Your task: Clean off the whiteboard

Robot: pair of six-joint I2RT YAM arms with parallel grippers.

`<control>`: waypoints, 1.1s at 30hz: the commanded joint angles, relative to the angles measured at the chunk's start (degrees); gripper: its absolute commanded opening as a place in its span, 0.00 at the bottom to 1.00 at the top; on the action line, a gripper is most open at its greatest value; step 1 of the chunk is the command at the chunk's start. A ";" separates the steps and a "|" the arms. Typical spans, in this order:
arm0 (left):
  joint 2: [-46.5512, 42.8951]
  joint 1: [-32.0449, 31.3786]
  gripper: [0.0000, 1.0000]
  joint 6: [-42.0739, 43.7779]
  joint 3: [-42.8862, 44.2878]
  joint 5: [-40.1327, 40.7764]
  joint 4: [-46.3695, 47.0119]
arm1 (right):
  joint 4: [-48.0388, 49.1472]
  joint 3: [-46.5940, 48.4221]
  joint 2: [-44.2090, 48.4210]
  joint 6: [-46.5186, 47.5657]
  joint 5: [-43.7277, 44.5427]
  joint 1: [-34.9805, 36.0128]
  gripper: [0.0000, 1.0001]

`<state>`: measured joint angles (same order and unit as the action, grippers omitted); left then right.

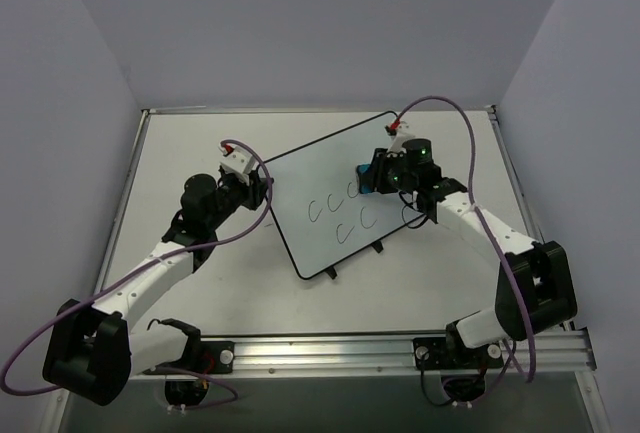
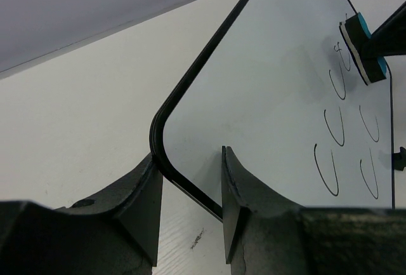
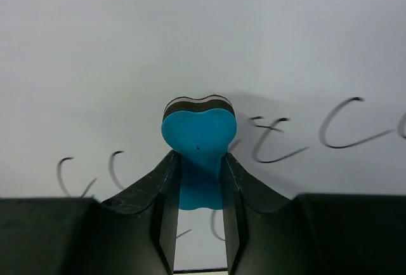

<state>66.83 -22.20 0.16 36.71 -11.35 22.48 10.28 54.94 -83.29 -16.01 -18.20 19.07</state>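
Observation:
The whiteboard (image 1: pixel 330 168) lies at an angle in the middle of the table, with several black "c" marks (image 1: pixel 345 215) on its lower half. My left gripper (image 1: pixel 266 189) holds its left rounded corner: in the left wrist view (image 2: pixel 188 154) the black frame (image 2: pixel 184 84) runs between the two fingers and touches both. My right gripper (image 1: pixel 378 181) is shut on the waist of a blue bone-shaped eraser (image 1: pixel 366 179), which is pressed on the board (image 3: pixel 190 33) among the upper marks. The eraser (image 3: pixel 198 129) has a half-smeared mark (image 3: pixel 269 141) beside it and also shows in the left wrist view (image 2: pixel 363 46).
The board's two black feet (image 1: pixel 330 273) point toward me on its near long edge. Pale purple walls close in the table (image 1: pixel 180 133) on the left, back and right. A metal rail (image 1: pixel 330 353) with both arm bases runs along the near edge.

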 commanded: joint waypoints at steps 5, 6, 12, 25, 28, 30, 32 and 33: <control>2.52 -1.18 0.02 14.51 -1.20 3.88 -9.82 | 9.91 -6.50 5.68 -5.87 11.60 10.90 0.00; 2.52 -1.27 0.02 14.51 -1.11 4.06 -9.91 | 10.71 -7.21 5.85 -6.66 13.08 10.47 0.00; 2.69 -1.45 0.02 14.51 -1.11 4.24 -10.09 | 16.86 -10.37 4.53 -4.29 13.01 9.67 0.00; 3.22 -1.53 0.02 14.86 -1.03 4.24 -10.18 | 16.18 -10.22 -0.38 -3.42 7.31 -6.32 0.00; 3.13 -1.53 0.02 14.87 -1.11 4.06 -10.18 | 17.48 -9.85 -2.05 -4.29 2.74 -10.45 0.00; 3.13 -1.53 0.02 14.95 -1.11 4.06 -10.26 | 18.81 -9.06 -3.63 -4.38 1.59 -12.73 0.00; 3.05 -1.71 0.02 14.95 -1.03 3.97 -10.44 | 19.68 -7.84 -5.03 -4.12 0.36 -15.19 0.00; 3.13 -1.71 0.02 15.04 -1.03 3.88 -10.53 | 19.86 -7.31 -5.48 -4.12 -0.17 -15.99 0.00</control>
<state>67.26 -22.79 0.67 36.91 -10.22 22.65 27.68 44.29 -87.11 -20.84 -14.81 5.96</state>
